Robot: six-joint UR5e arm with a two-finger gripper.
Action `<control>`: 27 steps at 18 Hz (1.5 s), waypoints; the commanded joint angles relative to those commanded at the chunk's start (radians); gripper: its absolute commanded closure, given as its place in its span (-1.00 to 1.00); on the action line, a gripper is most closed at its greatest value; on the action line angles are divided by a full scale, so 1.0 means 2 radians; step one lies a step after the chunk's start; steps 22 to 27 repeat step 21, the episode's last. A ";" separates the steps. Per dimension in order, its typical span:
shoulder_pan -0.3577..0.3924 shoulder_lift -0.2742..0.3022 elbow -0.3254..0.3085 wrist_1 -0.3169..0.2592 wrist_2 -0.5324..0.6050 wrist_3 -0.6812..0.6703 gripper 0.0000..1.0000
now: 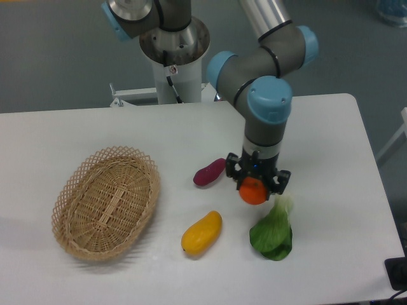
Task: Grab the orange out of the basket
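Orange (254, 191) sits clamped in the hand (255, 188), round and bright, with a dark finger (233, 171) closed against it on one side and another on the opposite side. Its lower half shows below the hand, and it appears to be held up off the white counter (318, 140) rather than resting on it, though the height cannot be judged from this view. The arm reaches down from above, its grey wrist with a blue cap pointing straight down at the fruit.

Taking the basket (105, 202) as the landmark: the orange is well off to the basket's right and wholly outside it. The basket lies on the counter with only its woven floor showing inside. Between the basket and the orange, a dark purple sweet potato (210, 171) lies near the hand's left side, just beside it. Closer to the front edge, also right of the basket, a yellow mango-like fruit (201, 233) rests on the counter, apart from the basket rim. Farthest from the basket, a green leafy vegetable (273, 230) lies directly below the orange in the view, its pale stalk end pointing up toward the fruit; whether the two touch cannot be told.
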 joint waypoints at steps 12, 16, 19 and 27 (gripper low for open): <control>0.078 -0.021 0.031 0.002 -0.001 0.158 0.22; 0.085 -0.033 0.045 0.002 0.002 0.174 0.20; 0.086 -0.039 0.053 0.004 0.007 0.174 0.20; 0.086 -0.039 0.053 0.004 0.007 0.174 0.20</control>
